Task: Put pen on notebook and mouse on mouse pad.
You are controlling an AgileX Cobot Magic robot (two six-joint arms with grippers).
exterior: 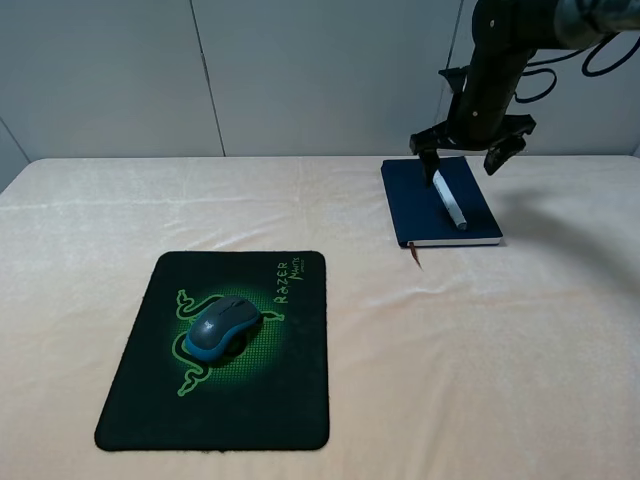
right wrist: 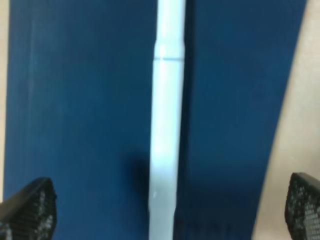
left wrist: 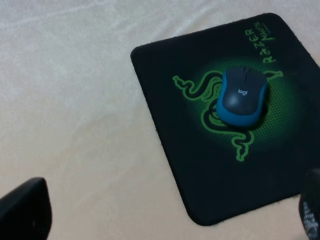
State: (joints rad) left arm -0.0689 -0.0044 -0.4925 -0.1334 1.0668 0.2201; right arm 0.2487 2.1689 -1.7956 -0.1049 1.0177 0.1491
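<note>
The mouse (exterior: 222, 325) (left wrist: 242, 96), dark grey with blue sides, rests on the middle of the black mouse pad (exterior: 290, 400) (left wrist: 160, 65) at the front left. At the back right the white pen (exterior: 450, 200) (right wrist: 167, 125) lies along the dark navy notebook (exterior: 410, 200) (right wrist: 75, 100). My right gripper (exterior: 462, 160) (right wrist: 165, 210) hovers open just above the pen, one finger on either side, touching nothing. My left gripper (left wrist: 165, 215) is open and empty short of the pad and to its left; it does not show in the exterior high view.
A cream cloth (exterior: 480, 350) covers the whole table. A brown ribbon (exterior: 417, 257) sticks out of the notebook's near edge. A grey wall (exterior: 300, 70) stands behind, and black cables (exterior: 600, 55) hang by the right arm.
</note>
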